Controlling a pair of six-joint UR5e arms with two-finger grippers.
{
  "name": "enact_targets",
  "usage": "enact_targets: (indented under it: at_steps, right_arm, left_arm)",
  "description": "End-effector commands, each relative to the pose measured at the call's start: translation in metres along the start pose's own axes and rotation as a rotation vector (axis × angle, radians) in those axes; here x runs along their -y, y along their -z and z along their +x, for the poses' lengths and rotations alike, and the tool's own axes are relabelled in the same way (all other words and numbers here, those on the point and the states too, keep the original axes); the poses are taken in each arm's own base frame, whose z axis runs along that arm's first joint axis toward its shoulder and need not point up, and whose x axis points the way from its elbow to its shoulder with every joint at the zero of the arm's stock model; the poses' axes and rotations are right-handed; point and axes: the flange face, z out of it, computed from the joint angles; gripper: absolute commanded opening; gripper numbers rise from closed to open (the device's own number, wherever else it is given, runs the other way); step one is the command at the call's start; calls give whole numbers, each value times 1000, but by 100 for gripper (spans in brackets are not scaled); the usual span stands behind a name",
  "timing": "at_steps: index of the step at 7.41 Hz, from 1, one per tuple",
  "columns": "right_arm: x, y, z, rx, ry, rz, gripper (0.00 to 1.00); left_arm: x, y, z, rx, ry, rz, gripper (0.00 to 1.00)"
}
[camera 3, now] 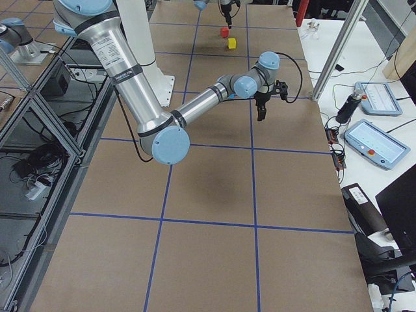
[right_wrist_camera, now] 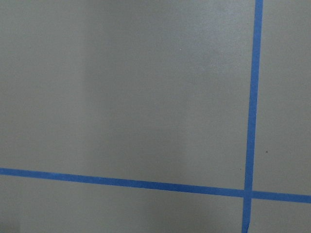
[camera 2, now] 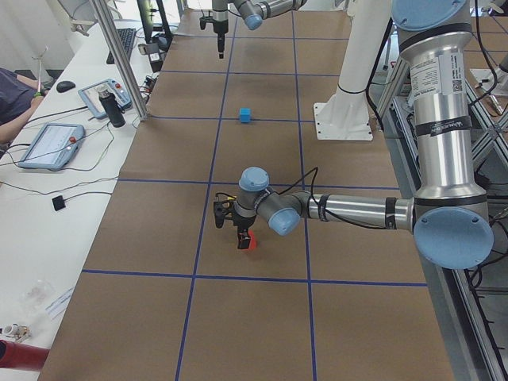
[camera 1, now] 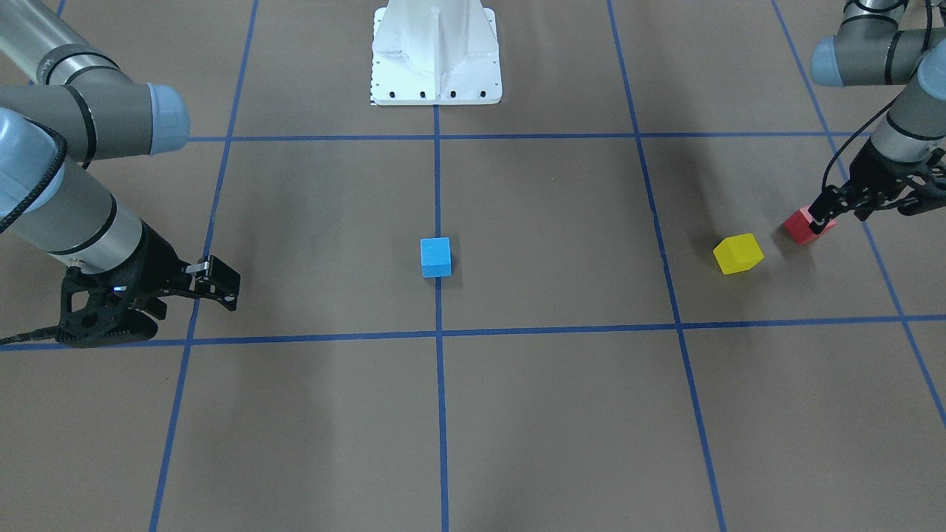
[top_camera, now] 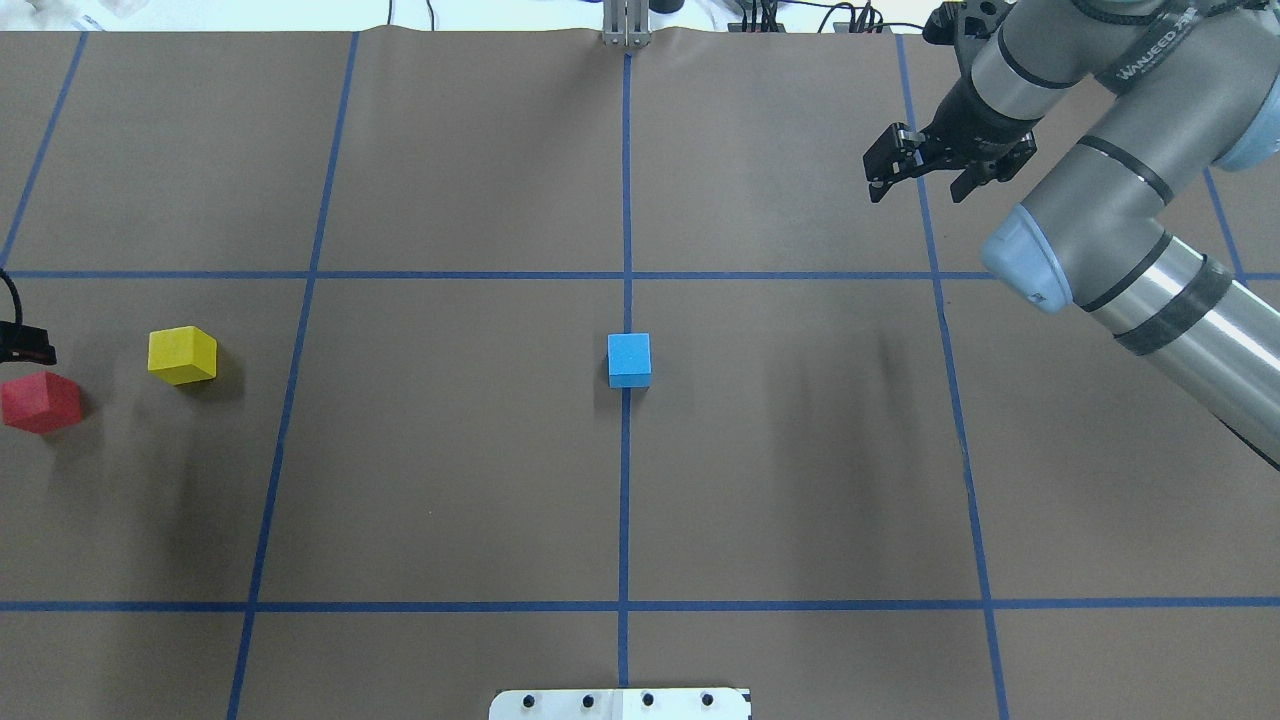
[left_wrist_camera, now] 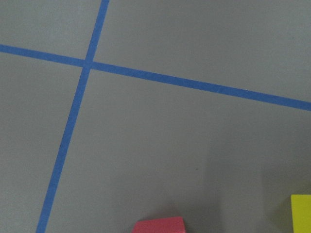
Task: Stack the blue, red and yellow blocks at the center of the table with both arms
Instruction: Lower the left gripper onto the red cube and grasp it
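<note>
**Blue block at centre, red and yellow off to the left side**

We see the blue block [top_camera: 629, 360] resting alone on the tabletop [top_camera: 450, 480], right on the middle tape line where the grid crosses the centre. Nothing is stacked on it.

The yellow block [top_camera: 182, 355] and the red block [top_camera: 40, 402] sit well apart from it, on the robot's left side, near each other but not touching. Both lie flat on the brown surface, turned slightly off the grid.

The left gripper [camera 1: 842, 210] hangs low over the red block, its jaws spread. In the front-facing view one finger overlaps the block's upper edge (we cannot tell whether it touches). The left wrist camera shows only the top of the red block at the bottom of its frame, with a corner of the yellow one at the right.

The right gripper [top_camera: 922, 180] is far from all three blocks, above the far right part of the tabletop, jaws released and holding nothing. Its wrist camera shows only bare surface and tape lines.
</note>
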Motion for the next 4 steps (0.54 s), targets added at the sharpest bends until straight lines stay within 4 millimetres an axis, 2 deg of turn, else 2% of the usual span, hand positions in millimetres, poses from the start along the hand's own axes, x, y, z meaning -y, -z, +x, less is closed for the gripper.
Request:
enact_targets:
  at_steps: [1, 4]
  right_arm:
    - [0, -1, 2, -1, -2, -2, 99]
    - [1, -3, 3, -6, -6, -5, 99]
  left_arm:
    - [-9, -13, 4, -2, 0, -5, 100]
    - [-21, -26, 5, 14, -17, -32, 100]
